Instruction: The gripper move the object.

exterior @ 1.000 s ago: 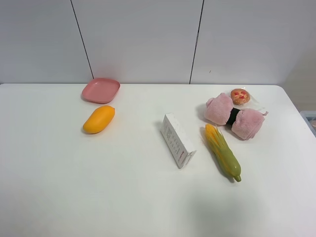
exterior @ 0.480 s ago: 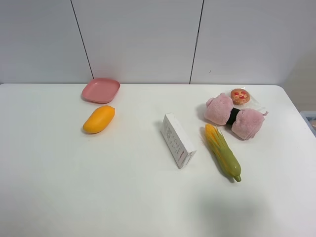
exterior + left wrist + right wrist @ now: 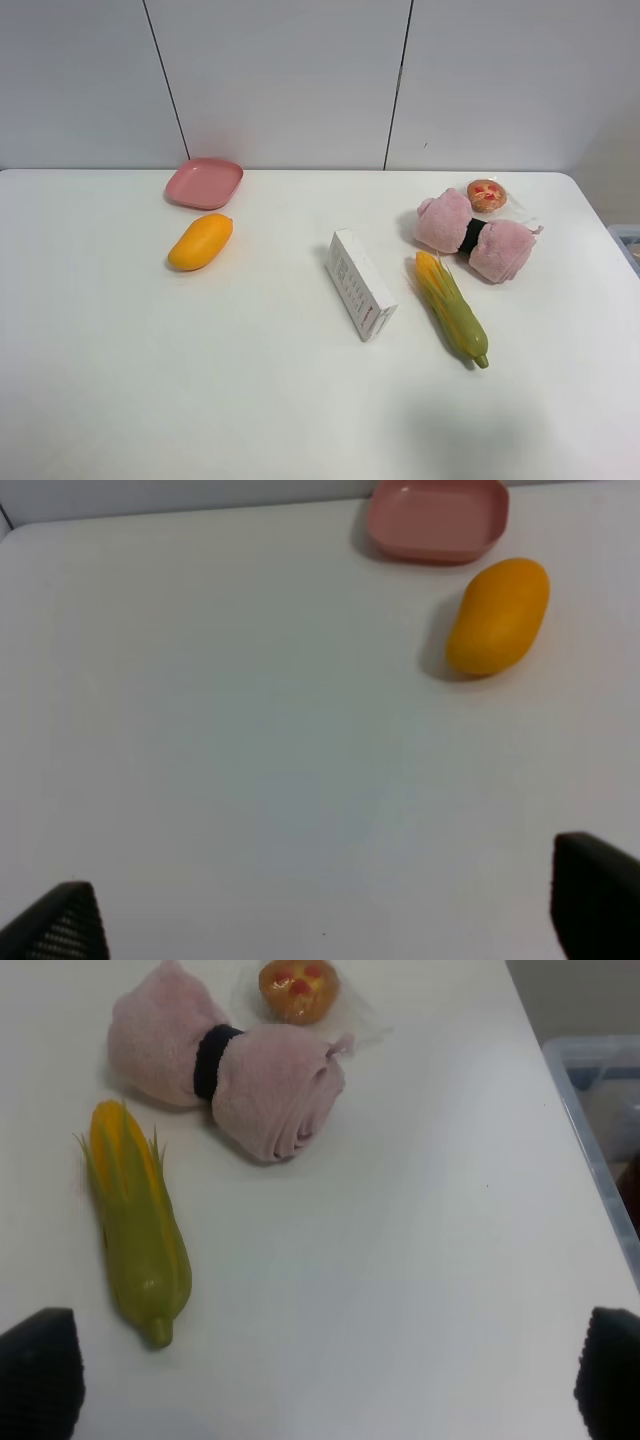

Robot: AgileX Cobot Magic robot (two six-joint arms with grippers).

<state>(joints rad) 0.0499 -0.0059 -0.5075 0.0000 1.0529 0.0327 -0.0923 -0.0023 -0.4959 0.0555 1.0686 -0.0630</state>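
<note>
Tart [image 3: 487, 194] in clear crinkly wrap, golden-brown with red spots on top, lies at the far right of the white tabletop [image 3: 250, 380], touching the far side of a rolled pink towel [image 3: 472, 236] bound by a dark band. In my right wrist view the tart [image 3: 298, 988] sits just beyond the towel [image 3: 230, 1070], free of any grip. A corn cob [image 3: 451, 308] in its green husk lies near the towel's near side, its yellow end toward the towel. A white box [image 3: 361, 284] lies just left of the corn, apart from it. Well apart on the left lie an orange mango [image 3: 201, 241] and, behind it, a pink dish [image 3: 205, 182]. My right pincer [image 3: 325, 1380] shows only two dark fingertips [image 3: 40, 1370] at the frame corners, spread wide and holding nothing; a clear bin [image 3: 600, 1110] stands off the tabletop edge. My left pincer [image 3: 325, 905] is likewise spread wide and empty above bare tabletop, with the mango [image 3: 498, 617] and dish [image 3: 437, 518] ahead.
</note>
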